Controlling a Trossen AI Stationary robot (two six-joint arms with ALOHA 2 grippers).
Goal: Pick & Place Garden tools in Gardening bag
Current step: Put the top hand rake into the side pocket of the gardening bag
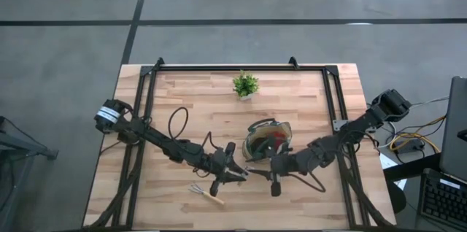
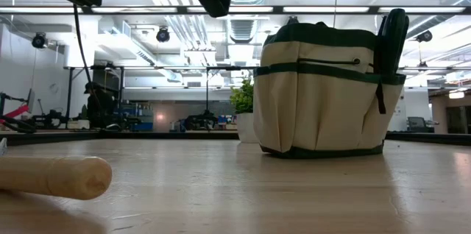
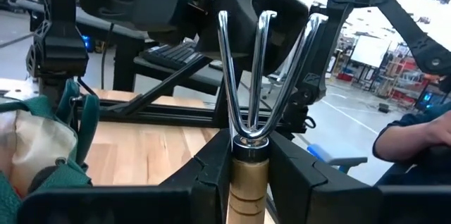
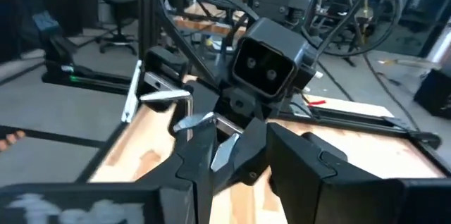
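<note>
The rake (image 3: 250, 90) has glossy chrome metal tines and a smooth wooden handle; the bag (image 2: 324, 90) is matt cloth.

both grippers crowd just beside the bag (image 1: 267, 138); the potted plant (image 1: 245, 84) stands well apart.

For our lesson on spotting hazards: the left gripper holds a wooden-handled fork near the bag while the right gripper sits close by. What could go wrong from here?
1. The left gripper grips the fork only at its handle, so the fork may slip or tilt.
2. The right gripper sits right by the left one, so the arms might collide.
3. The gardening bag is open with room inside, but the fork could catch its rim. A second rake still lies on the table.
</note>
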